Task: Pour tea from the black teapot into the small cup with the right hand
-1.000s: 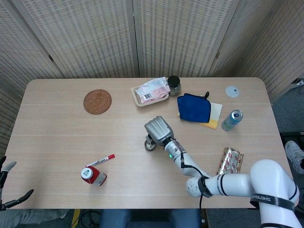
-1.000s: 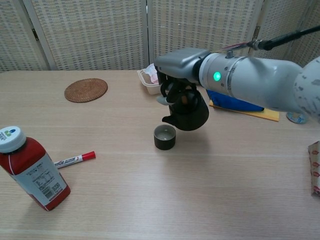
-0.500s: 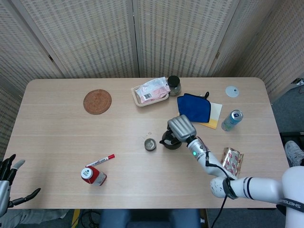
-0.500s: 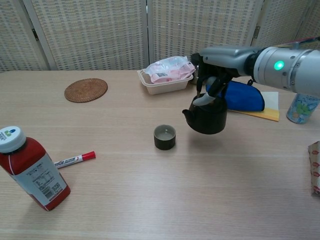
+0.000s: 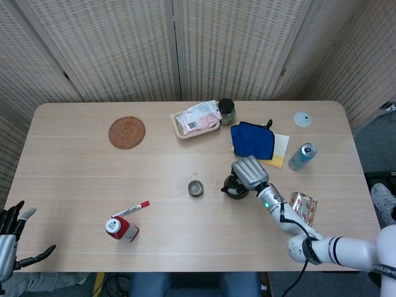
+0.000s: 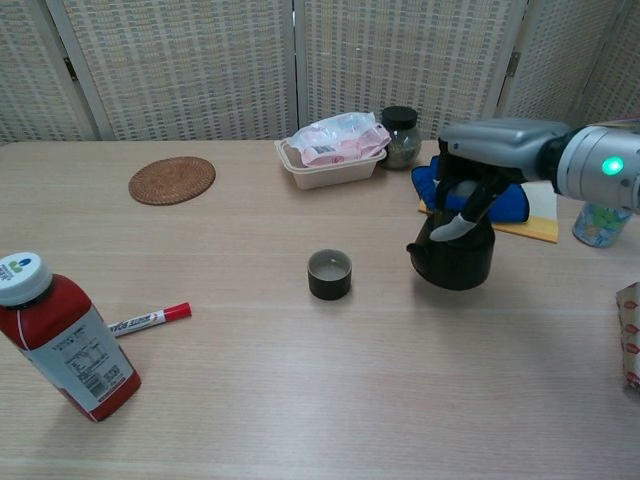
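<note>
Table (image 6: 250,400) bears right hand (image 6: 478,172) gripping black teapot (image 6: 455,258); only head view shows spread left hand (image 5: 9,238).

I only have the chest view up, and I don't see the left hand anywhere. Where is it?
Observer: The left hand is off the table's near left corner, fingers apart, holding nothing.
Operator: What's cut off at my right edge?
Observer: A shiny patterned packet, lying on the table nearer than the drink can.
Operator: Anything beyond the can?
Observer: A small white disc near the table's far right corner.
</note>
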Robot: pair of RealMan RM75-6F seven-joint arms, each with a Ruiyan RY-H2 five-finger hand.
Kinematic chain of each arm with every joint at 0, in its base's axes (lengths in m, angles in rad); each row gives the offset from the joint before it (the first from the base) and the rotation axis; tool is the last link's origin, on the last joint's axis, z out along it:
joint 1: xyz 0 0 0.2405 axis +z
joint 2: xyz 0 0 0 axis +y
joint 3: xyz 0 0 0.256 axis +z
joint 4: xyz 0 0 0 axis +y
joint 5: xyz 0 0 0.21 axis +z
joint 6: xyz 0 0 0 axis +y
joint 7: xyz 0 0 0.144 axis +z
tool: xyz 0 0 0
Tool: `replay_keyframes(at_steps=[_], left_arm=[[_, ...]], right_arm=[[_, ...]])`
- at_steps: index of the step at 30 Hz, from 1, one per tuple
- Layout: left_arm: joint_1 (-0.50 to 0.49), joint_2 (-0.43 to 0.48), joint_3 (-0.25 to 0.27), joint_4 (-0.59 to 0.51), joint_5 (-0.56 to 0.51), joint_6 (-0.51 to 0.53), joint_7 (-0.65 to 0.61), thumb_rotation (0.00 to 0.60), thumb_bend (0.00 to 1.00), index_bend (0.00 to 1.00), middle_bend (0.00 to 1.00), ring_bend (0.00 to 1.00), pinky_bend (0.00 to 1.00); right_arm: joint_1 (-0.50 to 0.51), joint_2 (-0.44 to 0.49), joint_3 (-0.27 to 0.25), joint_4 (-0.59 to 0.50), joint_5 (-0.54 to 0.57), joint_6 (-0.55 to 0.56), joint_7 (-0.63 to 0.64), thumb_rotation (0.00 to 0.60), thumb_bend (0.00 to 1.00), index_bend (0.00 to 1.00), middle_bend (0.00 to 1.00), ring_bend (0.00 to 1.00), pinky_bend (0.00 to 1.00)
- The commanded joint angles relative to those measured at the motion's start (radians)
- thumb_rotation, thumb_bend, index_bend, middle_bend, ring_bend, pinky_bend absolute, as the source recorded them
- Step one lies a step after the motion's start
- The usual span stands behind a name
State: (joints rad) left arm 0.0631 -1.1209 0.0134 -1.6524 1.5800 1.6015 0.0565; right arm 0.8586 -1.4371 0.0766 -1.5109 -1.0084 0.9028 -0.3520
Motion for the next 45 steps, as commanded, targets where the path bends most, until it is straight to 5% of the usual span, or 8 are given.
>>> replay_keyframes(at_steps=[1, 24, 32, 40, 45], left_arm=[[-0.002, -0.001, 0.0, -0.001, 0.0, -0.002, 0.003, 0.234, 0.0, 0.15, 0.0, 0.0, 0.0], [0.002, -0.002, 0.007, -0.003, 0.001, 0.006, 0.004, 0.235, 0.0, 0.15, 0.0, 0.0, 0.0], [0.005, 0.0, 0.008, -0.002, 0.004, 0.013, 0.0, 0.238, 0.0, 0.15, 0.0, 0.0, 0.0], [0.008, 0.002, 0.008, -0.001, 0.005, 0.019, -0.004, 0.235, 0.0, 0.15, 0.0, 0.0, 0.0], [0.008, 0.003, 0.008, -0.002, 0.006, 0.02, -0.005, 0.237, 0.0, 0.15, 0.0, 0.0, 0.0]], right_arm=[[-0.008, 0.0, -0.007, 0.008, -0.016, 0.007, -0.013, 0.459, 0.0, 0.95, 0.95, 0.9, 0.53], [-0.048, -0.063, -0.022, 0.079, -0.031, -0.005, -0.078, 0.459, 0.0, 0.89, 0.89, 0.84, 0.48], [-0.059, -0.081, -0.019, 0.089, -0.031, 0.0, -0.102, 0.46, 0.0, 0.8, 0.82, 0.77, 0.39], [-0.068, -0.084, -0.006, 0.085, -0.026, 0.007, -0.111, 0.459, 0.0, 0.67, 0.69, 0.65, 0.34], [-0.077, -0.068, 0.007, 0.062, -0.037, 0.018, -0.094, 0.459, 0.0, 0.51, 0.49, 0.44, 0.31]])
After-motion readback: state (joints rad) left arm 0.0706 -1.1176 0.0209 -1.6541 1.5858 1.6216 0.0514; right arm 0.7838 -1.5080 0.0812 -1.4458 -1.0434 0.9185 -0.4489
